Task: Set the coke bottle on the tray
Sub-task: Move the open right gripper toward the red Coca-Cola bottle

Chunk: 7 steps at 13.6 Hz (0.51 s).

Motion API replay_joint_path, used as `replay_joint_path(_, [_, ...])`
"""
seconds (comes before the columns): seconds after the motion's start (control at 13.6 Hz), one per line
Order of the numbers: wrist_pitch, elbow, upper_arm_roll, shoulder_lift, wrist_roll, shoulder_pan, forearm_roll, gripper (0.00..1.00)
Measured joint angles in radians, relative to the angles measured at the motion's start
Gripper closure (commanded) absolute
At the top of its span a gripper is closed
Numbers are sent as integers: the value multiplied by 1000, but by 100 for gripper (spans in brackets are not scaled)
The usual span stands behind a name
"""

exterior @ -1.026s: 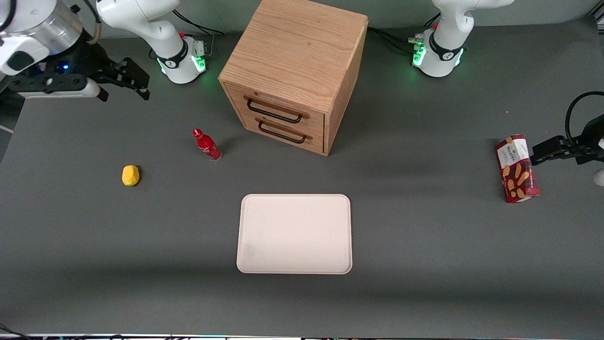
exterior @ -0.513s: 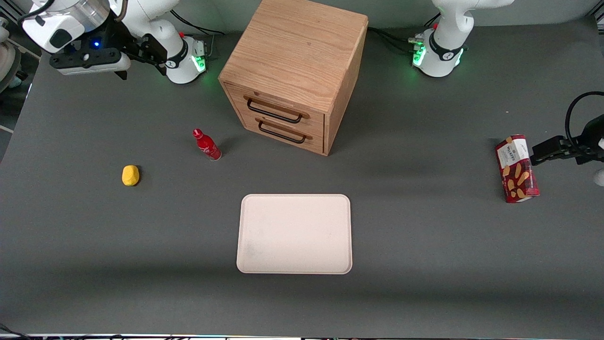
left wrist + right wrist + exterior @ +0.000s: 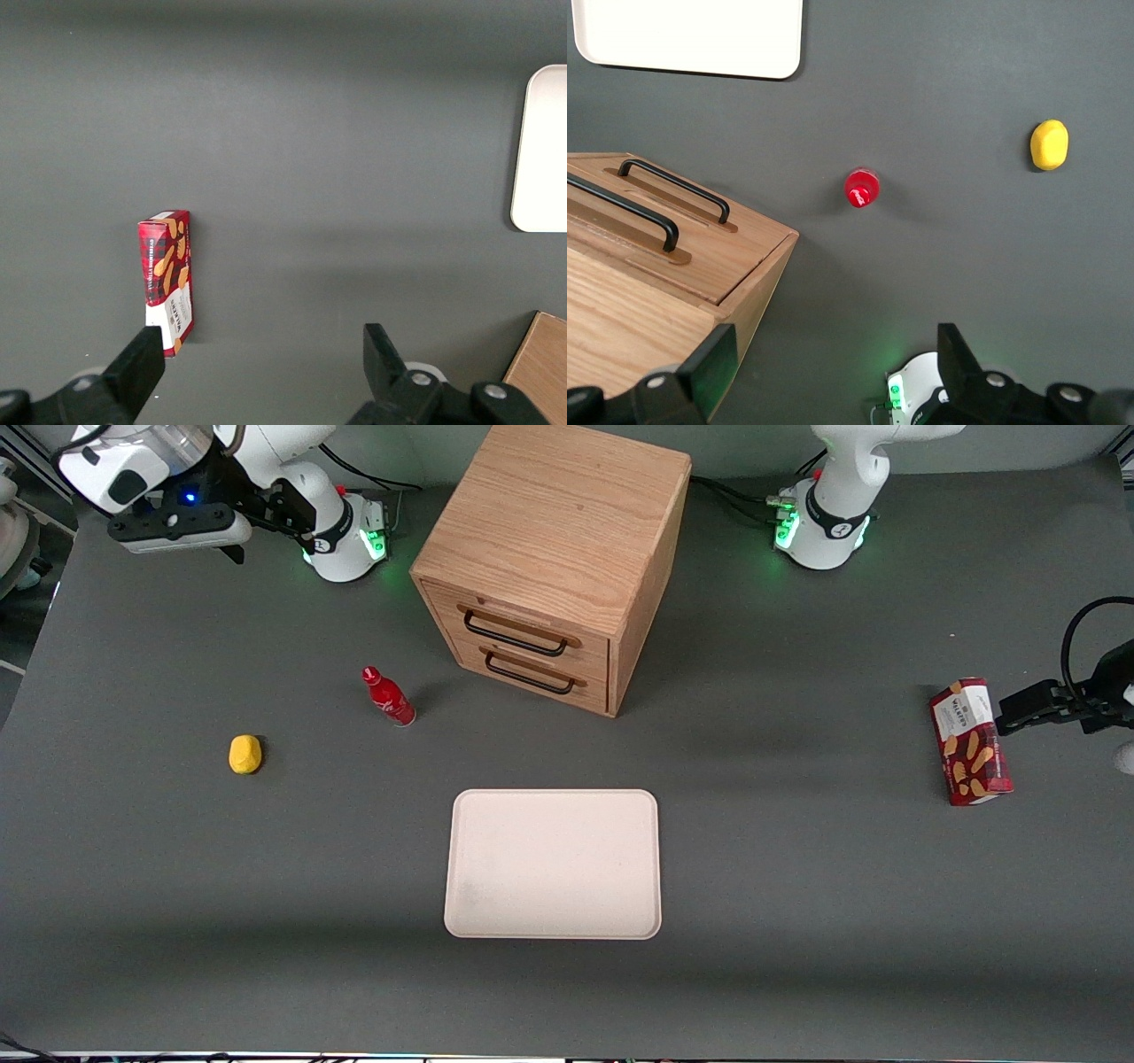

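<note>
Front view first: the coke bottle [image 3: 387, 698] is standing upright on the bare bench [image 3: 797, 886], beside the wooden drawer cabinet [image 3: 554, 558] and toward the working arm's end. The tray [image 3: 554, 864] is lying flat and nearer the camera than the cabinet, with nothing on it, well apart from the bottle. A small yellow lump [image 3: 244, 754] is sitting further toward the working arm's end, and a red snack box [image 3: 969, 741] is way off at the parked arm's end. The tool [image 3: 235, 530] is hanging high up near the arm's own base, nowhere near the bottle, so I'd say the reach is only getting going.

Left wrist view: nothing much happening, it's just showing the snack box [image 3: 167, 282] and a corner of the tray [image 3: 540, 150].

Right wrist view: this one is looking straight down, so the bottle is showing up as just its red cap [image 3: 861, 188], with the yellow lump [image 3: 1049, 144] off to one side and the cabinet's two black handles [image 3: 651, 199] nearby. The tool [image 3: 837, 359] is spread wide open and gripping nothing, probably so the fingers can drop around that slim body. I'm guessing it's staying high to line up over the cap before descending.
</note>
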Motion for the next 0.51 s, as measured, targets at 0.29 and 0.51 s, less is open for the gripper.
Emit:
replay_joint_path(0.29, [144,-155,0,-24,-3,3,0,0])
replay_joint_path(0.51, [285,-281,0,-34,-4,5,-2,0])
